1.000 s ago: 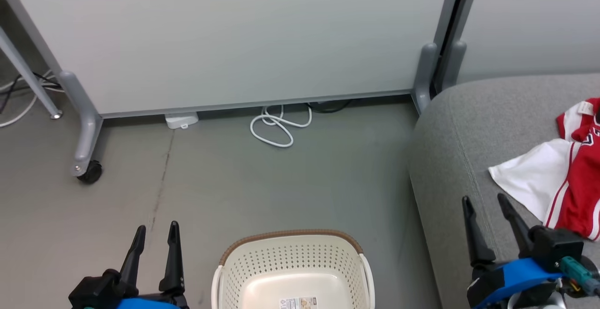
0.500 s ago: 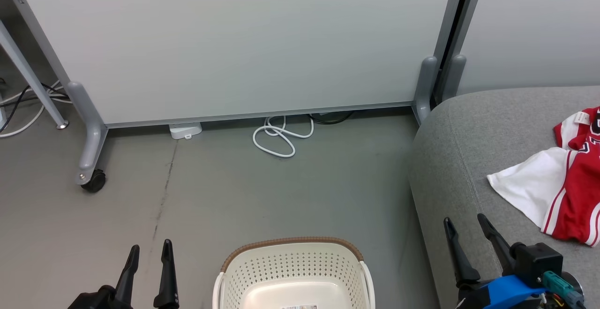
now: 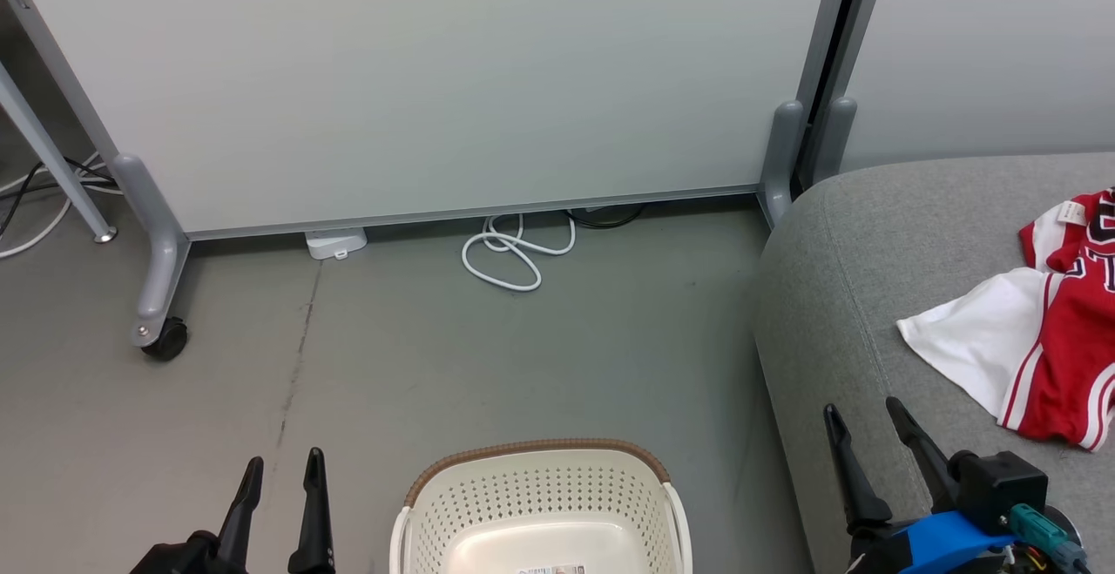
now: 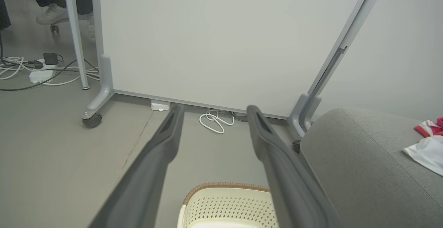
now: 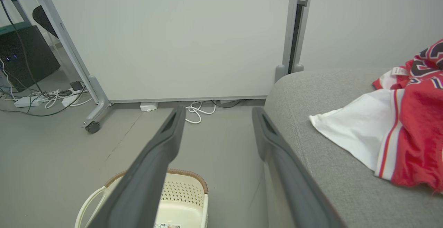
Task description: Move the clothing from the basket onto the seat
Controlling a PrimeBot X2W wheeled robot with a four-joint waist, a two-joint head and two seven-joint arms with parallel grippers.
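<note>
While both arms sit low at the front of the head view, the clothing lies on the seat, a broad grey cushion of coarse woven fabric with a rounded corner and a stitched seam. The clothing is a soft, rumpled heap of matte red cloth edged with thin white stripes, with a smooth white panel spread toward the cushion's edge. Black letters outlined in white show on the red but are cut off and unreadable. The print on a small white neck tag is too small to make out.

The basket stands on the smooth grey floor beside the seat. It is cream plastic with rounded corners, rows of small round holes and a brown woven-look rim. A printed sticker lies on its bottom, its text illegible.

The left gripper and the right gripper each hold their long, dark, tapered fingers wide apart, grasping nothing.
</note>
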